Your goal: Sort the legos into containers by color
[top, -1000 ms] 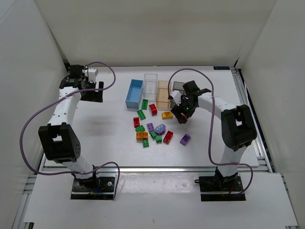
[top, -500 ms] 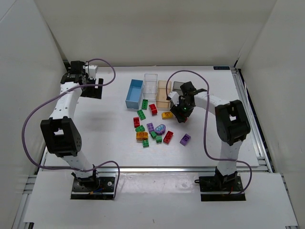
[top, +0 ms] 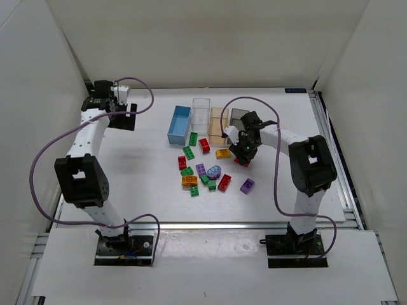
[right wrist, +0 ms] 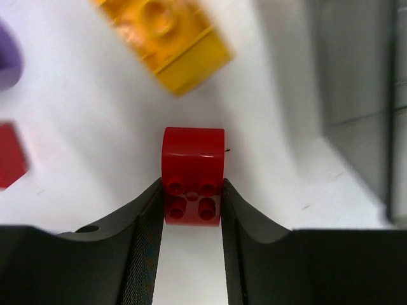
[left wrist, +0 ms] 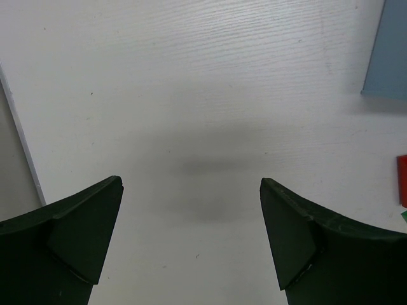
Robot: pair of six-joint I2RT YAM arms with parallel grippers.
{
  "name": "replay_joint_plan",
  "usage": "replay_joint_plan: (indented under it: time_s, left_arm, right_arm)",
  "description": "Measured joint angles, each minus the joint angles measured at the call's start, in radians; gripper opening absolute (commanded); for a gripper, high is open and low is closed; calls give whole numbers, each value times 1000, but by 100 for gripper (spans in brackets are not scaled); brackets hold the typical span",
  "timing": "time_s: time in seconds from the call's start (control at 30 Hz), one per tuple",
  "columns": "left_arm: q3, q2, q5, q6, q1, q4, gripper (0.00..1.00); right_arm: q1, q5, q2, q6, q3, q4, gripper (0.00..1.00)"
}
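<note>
Top view: my right pincer [top: 243,154] is low on the table [top: 146,171], near the grey bin [top: 237,116]; my left pincer [top: 126,117] is far left, well apart from the legos [top: 203,175].
Left wrist: left fingers [left wrist: 76,235] spread wide over bare table.
Right wrist: right fingers [right wrist: 146,235] pinching a red brick [right wrist: 193,166] by its sides; an orange-yellow brick [right wrist: 168,38] lies just beyond.

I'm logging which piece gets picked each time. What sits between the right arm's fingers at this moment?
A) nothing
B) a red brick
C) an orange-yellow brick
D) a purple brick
B: the right wrist view shows a red brick held between the two fingers of the right gripper, which sit against its sides, while the orange-yellow brick lies apart beyond it.
</note>
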Motion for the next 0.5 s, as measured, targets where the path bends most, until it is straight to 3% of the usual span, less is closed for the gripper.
replay_joint_plan:
  time_s: [0.23, 0.5]
  left_arm:
    - [0, 15, 0, -6, 0, 9, 99]
    - [0, 15, 0, -28, -9, 14, 100]
  right_arm:
    - [14, -42, -119, 39, 34, -106, 0]
    - [13, -28, -101, 234, 397, -112, 0]
